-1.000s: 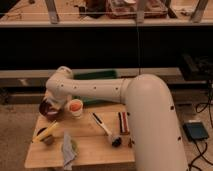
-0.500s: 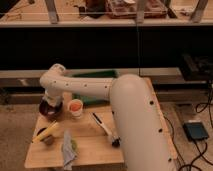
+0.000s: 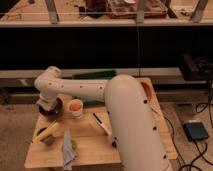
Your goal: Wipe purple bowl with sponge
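The white arm (image 3: 125, 125) rises from the near right of the scene, large in the foreground. Its forearm extends left across the scene to a rounded elbow joint (image 3: 48, 80) at the far left. From there the wrist turns downward. The gripper (image 3: 46, 104) points down at the left.

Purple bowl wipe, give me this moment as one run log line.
stage: wiping | hand: down at purple bowl, table's left edge | sponge: not visible | white cup: right of bowl, apart | green tray: behind arm
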`<control>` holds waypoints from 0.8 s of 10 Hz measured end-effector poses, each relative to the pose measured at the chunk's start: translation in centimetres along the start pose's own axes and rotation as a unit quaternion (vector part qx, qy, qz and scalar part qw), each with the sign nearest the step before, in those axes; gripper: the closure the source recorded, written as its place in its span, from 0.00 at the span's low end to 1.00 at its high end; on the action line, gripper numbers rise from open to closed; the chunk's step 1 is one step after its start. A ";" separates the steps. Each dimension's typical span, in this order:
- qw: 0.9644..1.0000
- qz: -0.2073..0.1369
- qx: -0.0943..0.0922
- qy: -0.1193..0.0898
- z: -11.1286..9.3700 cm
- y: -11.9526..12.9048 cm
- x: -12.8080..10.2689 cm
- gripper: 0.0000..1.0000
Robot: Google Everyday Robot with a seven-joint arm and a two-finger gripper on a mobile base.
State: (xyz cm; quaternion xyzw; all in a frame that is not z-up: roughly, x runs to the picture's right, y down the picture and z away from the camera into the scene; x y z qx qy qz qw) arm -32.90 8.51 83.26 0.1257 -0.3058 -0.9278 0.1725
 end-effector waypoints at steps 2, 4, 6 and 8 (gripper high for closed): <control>1.000 -0.012 0.009 0.002 -0.6 -1.9 -1.1 0.97; 1.000 -0.007 0.011 0.002 -1.2 -2.5 -2.5 0.97; 1.000 0.005 -0.001 0.007 -2.0 -1.9 -4.3 0.97; 1.000 0.005 -0.004 0.010 -2.1 -1.8 -4.5 0.97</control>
